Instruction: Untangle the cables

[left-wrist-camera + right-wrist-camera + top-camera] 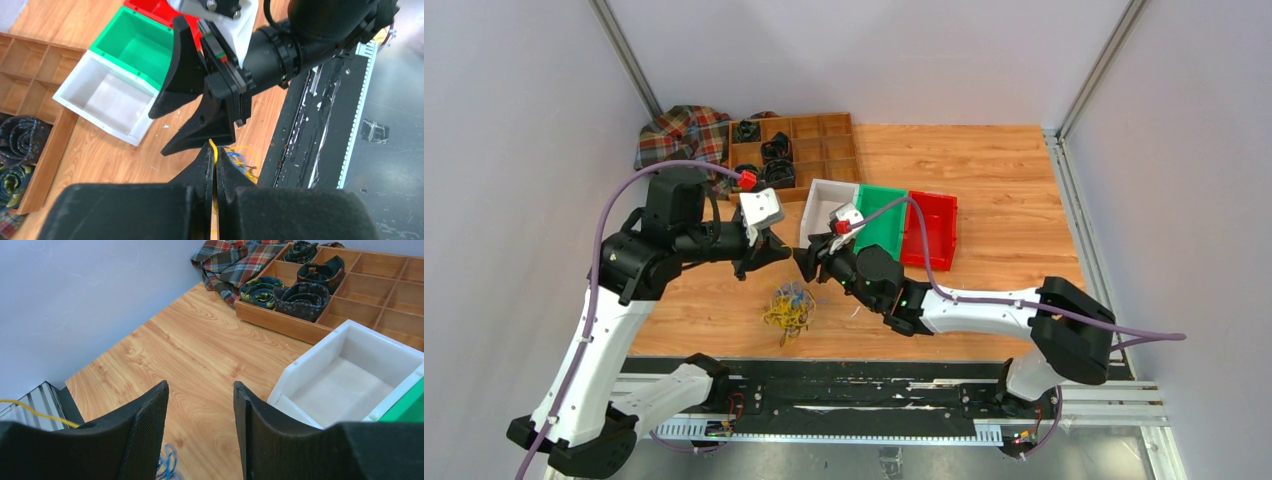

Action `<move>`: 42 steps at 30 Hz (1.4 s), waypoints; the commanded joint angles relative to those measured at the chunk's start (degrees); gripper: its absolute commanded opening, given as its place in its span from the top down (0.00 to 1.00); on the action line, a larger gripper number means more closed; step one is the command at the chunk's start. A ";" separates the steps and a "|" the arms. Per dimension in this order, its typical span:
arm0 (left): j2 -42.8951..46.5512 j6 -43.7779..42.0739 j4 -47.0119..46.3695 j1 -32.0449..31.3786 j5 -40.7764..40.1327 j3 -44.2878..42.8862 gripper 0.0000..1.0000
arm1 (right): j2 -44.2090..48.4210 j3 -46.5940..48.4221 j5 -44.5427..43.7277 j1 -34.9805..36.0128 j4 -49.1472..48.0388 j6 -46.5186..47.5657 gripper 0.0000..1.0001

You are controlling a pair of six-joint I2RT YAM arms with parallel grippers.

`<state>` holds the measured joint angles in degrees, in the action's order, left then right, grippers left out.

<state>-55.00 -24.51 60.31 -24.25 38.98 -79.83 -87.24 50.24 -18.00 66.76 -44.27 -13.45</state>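
The cables [789, 308] lie as a small tangle of thin yellow, blue and dark wires on the wooden table, in front of both grippers. My left gripper [782, 250] hangs above the tangle, shut on a yellow cable [214, 146] that sticks up between its fingertips [206, 155]. Part of the tangle [241, 160] shows just past those tips. My right gripper [806, 262] faces the left one tip to tip and stands open [200, 386] with nothing between its fingers. A blue loop [167, 462] and a yellow strand [35, 412] show low in the right wrist view.
White bin [832, 184], green bin [882, 222] and red bin [936, 230] stand in a row behind the grippers. A wooden compartment tray [824, 140] with dark rolled bundles and a plaid cloth [682, 135] sit at the back left. Grey walls enclose the table.
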 commanded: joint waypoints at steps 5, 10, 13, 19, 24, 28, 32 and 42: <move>0.28 0.39 -0.06 -0.85 -0.52 -2.81 1.00 | 4.16 -6.90 -2.16 1.27 -2.75 -2.81 0.47; 0.47 0.59 0.00 -1.25 -0.77 -2.04 1.00 | 13.44 -14.16 -2.33 1.27 -2.61 -2.75 0.30; -0.02 1.16 -0.02 -1.74 -0.57 -2.11 1.00 | 18.53 -17.12 -0.23 1.39 -1.92 -1.92 0.28; -1.38 1.65 -0.02 -2.85 -0.96 -2.54 1.00 | 21.76 -16.17 3.51 2.58 -0.15 3.20 0.27; -2.20 1.61 -0.02 -3.24 -2.94 -2.96 1.00 | 19.00 -11.47 5.74 3.96 -0.99 7.54 0.27; -2.10 1.26 0.52 -3.35 -4.20 -3.04 1.00 | 16.57 -8.31 6.50 5.44 -1.47 10.05 0.27; -1.87 1.62 1.12 -3.65 -3.81 -3.39 1.00 | 14.43 -6.18 5.60 5.61 -2.08 10.97 0.27; -3.09 5.02 3.37 -4.70 0.28 -7.71 1.00 | 6.98 0.81 -1.85 5.57 -4.00 15.01 0.34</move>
<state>-57.63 -21.82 62.70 -28.01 36.10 -84.03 -77.87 47.18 -14.55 71.66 -45.28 -2.02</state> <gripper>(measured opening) 0.018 0.687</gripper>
